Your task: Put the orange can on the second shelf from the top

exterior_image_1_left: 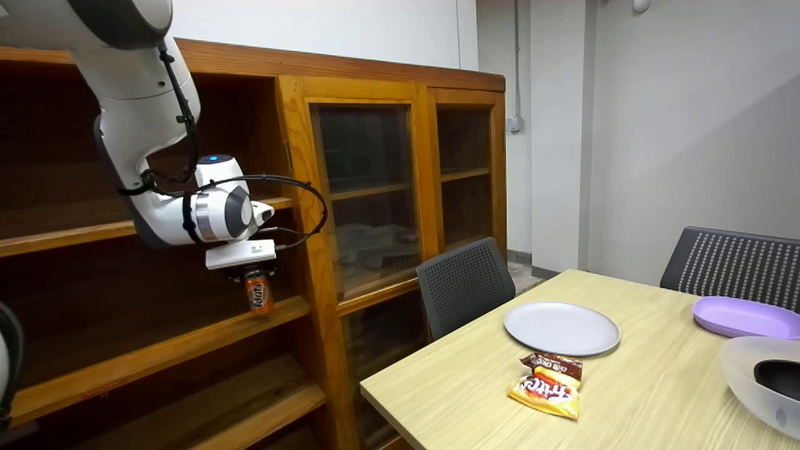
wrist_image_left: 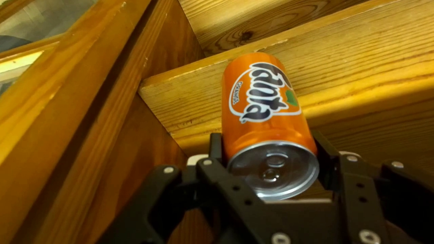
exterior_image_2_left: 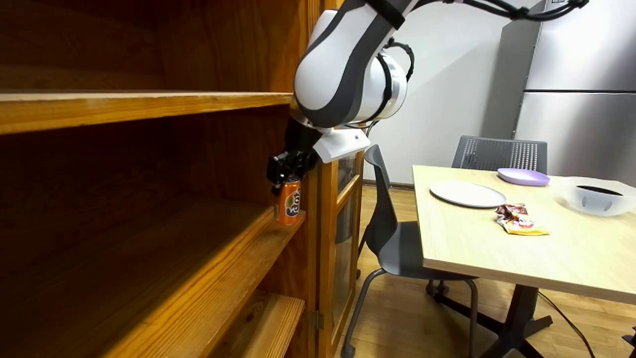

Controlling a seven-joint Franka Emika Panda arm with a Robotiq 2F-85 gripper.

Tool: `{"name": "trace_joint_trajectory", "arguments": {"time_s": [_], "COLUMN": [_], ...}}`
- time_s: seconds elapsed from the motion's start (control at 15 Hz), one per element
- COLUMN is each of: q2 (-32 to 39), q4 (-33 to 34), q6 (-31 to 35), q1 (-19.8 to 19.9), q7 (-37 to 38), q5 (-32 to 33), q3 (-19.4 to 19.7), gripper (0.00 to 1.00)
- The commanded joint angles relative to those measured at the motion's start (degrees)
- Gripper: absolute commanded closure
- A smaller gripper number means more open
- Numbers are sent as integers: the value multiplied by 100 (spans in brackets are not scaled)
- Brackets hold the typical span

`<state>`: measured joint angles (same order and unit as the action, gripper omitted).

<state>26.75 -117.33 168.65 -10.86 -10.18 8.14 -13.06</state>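
The orange can (exterior_image_1_left: 259, 295) has a silver top and hangs upright or slightly tilted below my gripper (exterior_image_1_left: 251, 272). In the wrist view the gripper (wrist_image_left: 270, 150) has a finger on each side of the can (wrist_image_left: 262, 98), close against it near its silver top. The can also shows in an exterior view (exterior_image_2_left: 288, 204), under the gripper (exterior_image_2_left: 292, 174). The second shelf from the top (exterior_image_1_left: 156, 354) is a long wooden board, seen also in an exterior view (exterior_image_2_left: 213, 283) and the wrist view (wrist_image_left: 356, 57). The can is at its front edge, near its end; I cannot tell whether it touches.
The board above (exterior_image_2_left: 149, 109) runs over the shelf space. The unit's upright side (wrist_image_left: 162, 122) stands close beside the can. A glass-door cabinet (exterior_image_1_left: 319, 262) adjoins it. A chair (exterior_image_1_left: 465, 287) and a table (exterior_image_1_left: 450, 387) with a plate (exterior_image_1_left: 562, 328) and snack packet (exterior_image_1_left: 550, 386) stand nearby.
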Motion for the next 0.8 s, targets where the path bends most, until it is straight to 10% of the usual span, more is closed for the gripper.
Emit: {"name": "trace_joint_trajectory", "arguments": {"time_s": [0.0,0.73], "q2": [192,414], "q4": [329,600], "q6": [-47,-100], "q1": [110,85], "q7": [-246,-249], "q5": [-53,-47], "q3": [-148,-157], "gripper": [62,62]}}
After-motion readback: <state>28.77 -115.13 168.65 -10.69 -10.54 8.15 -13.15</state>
